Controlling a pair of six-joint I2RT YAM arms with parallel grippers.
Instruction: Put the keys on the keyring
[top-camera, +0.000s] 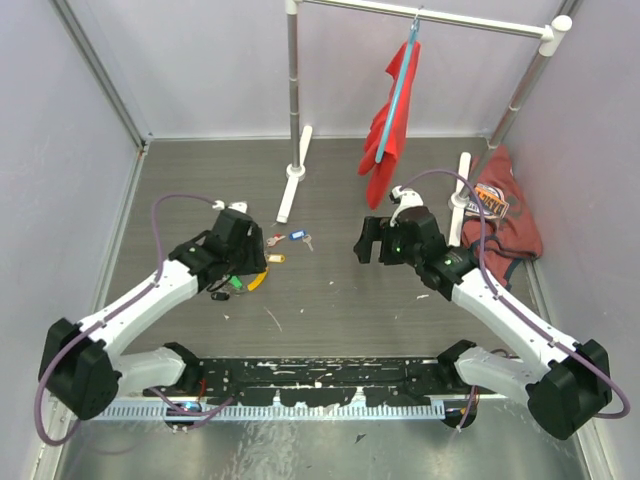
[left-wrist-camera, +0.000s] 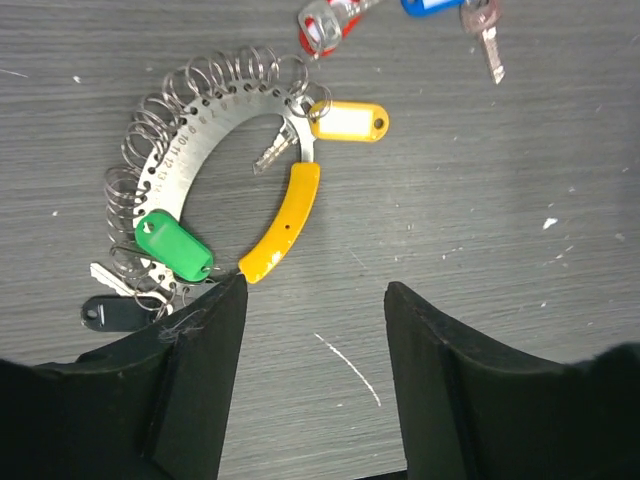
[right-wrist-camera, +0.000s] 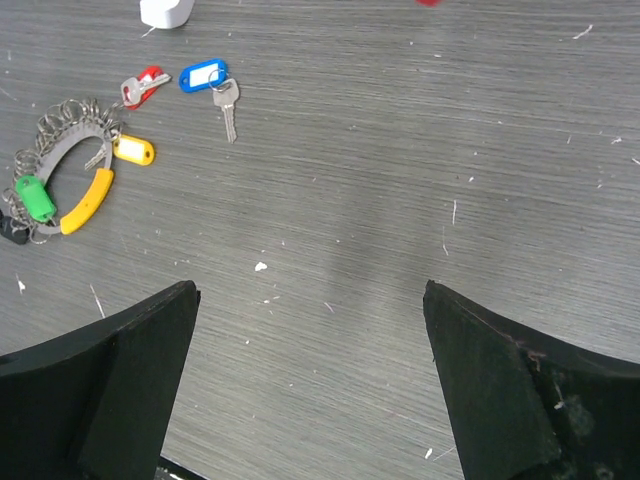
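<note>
Keyring: grey metal crescent plate (left-wrist-camera: 195, 135) fringed with many small wire rings and closed by a curved yellow plastic section (left-wrist-camera: 285, 222). It lies flat on the dark grey wood-grain counter (left-wrist-camera: 500, 250), just beyond the left gripper (left-wrist-camera: 315, 300), whose jaws stand wide apart and hold nothing. Keys: 5, counted by colour. 3 are at the keyring: the green-tagged key (left-wrist-camera: 173, 246) over the plate's lower end, the black-tagged key (left-wrist-camera: 116, 312) just outside that end, and the yellow-tagged key (left-wrist-camera: 348, 122) at the upper end, its silver blade inside the loop. Whether each is threaded on a wire ring cannot be told. 2 lie loose beyond the keyring, just beside each other: the red-headed key (right-wrist-camera: 145, 86) and the blue-tagged key (right-wrist-camera: 203, 76). Only the left wrist view shows the wire rings up close and the plate's punched holes, and it crops the 2 loose keys at its top edge. The right wrist view takes in all 5 keys, small, at its upper left, well apart from the right gripper (right-wrist-camera: 310, 300), whose jaws are spread wide over bare counter and grip nothing. Only the top view shows 1 red cloth (top-camera: 385, 140) on a light-blue hanger (top-camera: 400, 95) under a metal rail (top-camera: 430, 18), and 1 maroon garment (top-camera: 505, 215) heaped at the right.
</note>
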